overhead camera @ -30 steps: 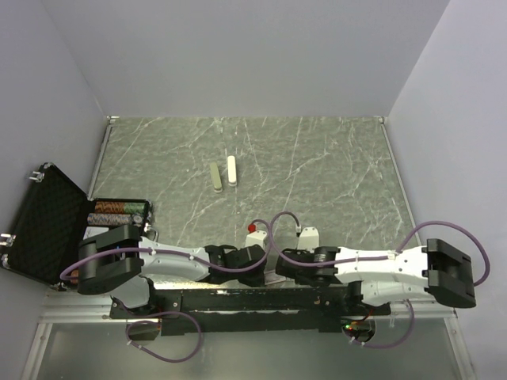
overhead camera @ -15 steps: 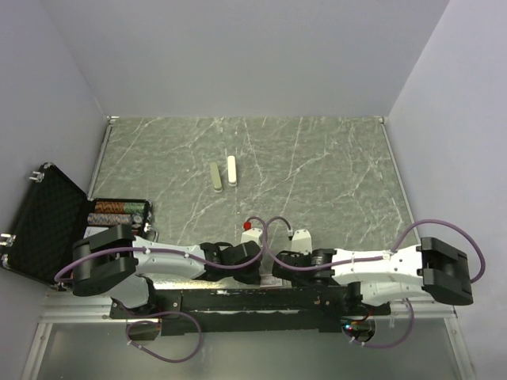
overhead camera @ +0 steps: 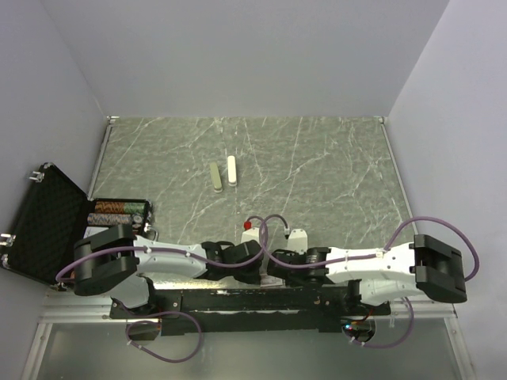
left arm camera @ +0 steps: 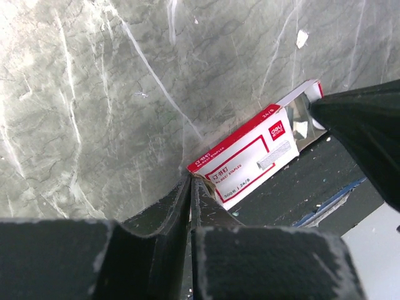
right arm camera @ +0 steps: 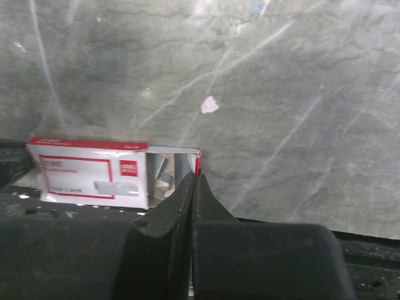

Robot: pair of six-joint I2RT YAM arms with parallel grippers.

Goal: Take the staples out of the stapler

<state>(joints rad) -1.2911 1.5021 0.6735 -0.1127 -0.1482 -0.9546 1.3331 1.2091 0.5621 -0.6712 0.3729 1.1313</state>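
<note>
A red-and-white staple box (left arm camera: pixel 247 162) lies at the table's near edge, half on the black rail. Its inner tray (right arm camera: pixel 175 164) is slid partly out, and small silvery staples (right arm camera: pixel 164 180) lie loose in it. My left gripper (left arm camera: pixel 191 180) is shut, its tips pinching the box's closed end. My right gripper (right arm camera: pixel 195 177) is shut on the red end wall of the tray. Far from both, the stapler (overhead camera: pixel 223 174) shows as two pale bars side by side mid-table. In the top view part of the box shows between the two wrists.
An open black case (overhead camera: pixel 43 226) sits at the left edge, with rows of chips (overhead camera: pixel 119 212) inside it. The black base rail (overhead camera: pixel 261 297) runs along the near edge under both arms. Grey walls enclose the marbled table (overhead camera: pixel 317 166).
Both wrists have shifted slightly left along the near edge, and the right arm has stretched further toward the left one. The two pale bars have not moved.
</note>
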